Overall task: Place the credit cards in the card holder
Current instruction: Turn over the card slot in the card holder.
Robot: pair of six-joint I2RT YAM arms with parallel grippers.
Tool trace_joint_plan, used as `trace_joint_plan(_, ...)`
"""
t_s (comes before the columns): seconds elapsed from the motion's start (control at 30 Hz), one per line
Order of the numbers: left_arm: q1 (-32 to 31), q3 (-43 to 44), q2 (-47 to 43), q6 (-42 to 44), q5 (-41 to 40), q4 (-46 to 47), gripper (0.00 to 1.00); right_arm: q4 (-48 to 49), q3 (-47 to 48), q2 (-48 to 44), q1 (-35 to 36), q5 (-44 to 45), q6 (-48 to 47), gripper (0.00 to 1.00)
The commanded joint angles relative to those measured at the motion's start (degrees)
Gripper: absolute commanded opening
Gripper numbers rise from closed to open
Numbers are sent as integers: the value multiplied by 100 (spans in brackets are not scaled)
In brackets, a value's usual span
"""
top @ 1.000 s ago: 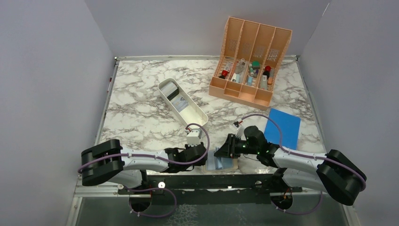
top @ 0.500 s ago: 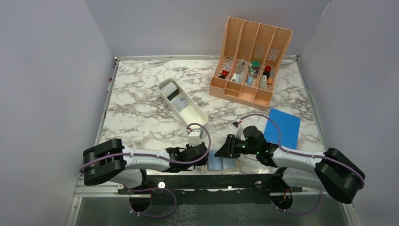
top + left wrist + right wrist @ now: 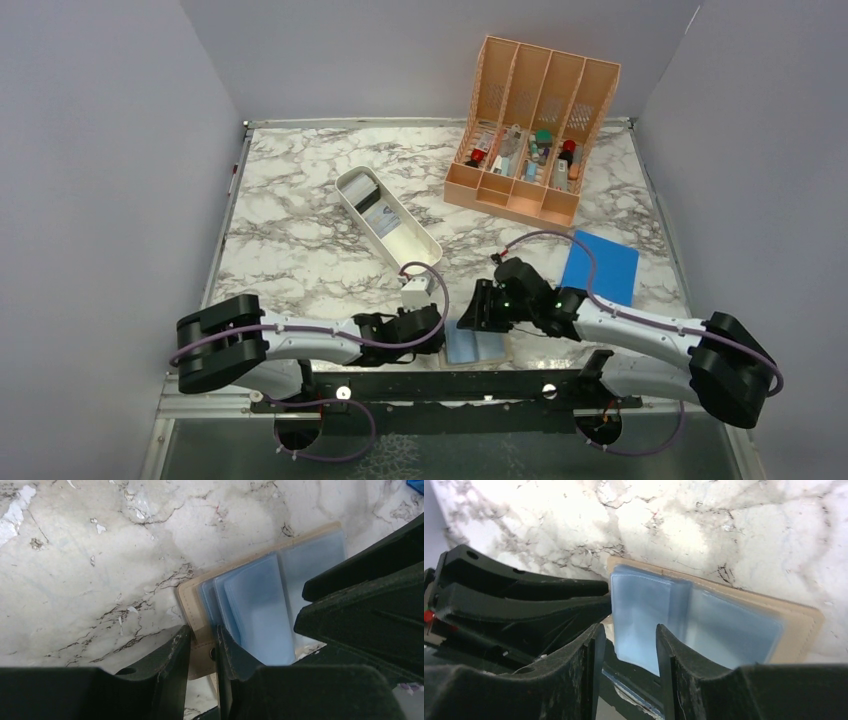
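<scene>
Left tool (image 3: 202, 632) clamps edge of open card holder (image 3: 260, 610), long axis left-right; right tool (image 3: 628, 630) apart.

The right pincer (image 3: 472, 315) has swung left, and the card holder (image 3: 480, 346) now lies flatter.

Top view was taken from above and behind the arm bases, faced toward the far wall, set well back. The whole table (image 3: 300, 260) was covered. Left wrist view was shot close, down over the left gripper (image 3: 202, 637), pointed rightward at the near edge. Right wrist view was shot close over the right gripper (image 3: 626, 630), pointed leftward. The card holder (image 3: 476, 345) was shared by all three. The opposite gripper was caught in each wrist view.
</scene>
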Motion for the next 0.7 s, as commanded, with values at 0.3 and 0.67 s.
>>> trace_joint_plan(0.3, 82, -789, -1109, -252, 120, -56, 28, -2385, 1627, 1383, 1303, 2351, 663, 52)
trace_joint_plan(0.67, 169, -1063, -2845, -442, -538, -1187, 28, -2876, 2575, 2534, 1904, 2921, 790, 54)
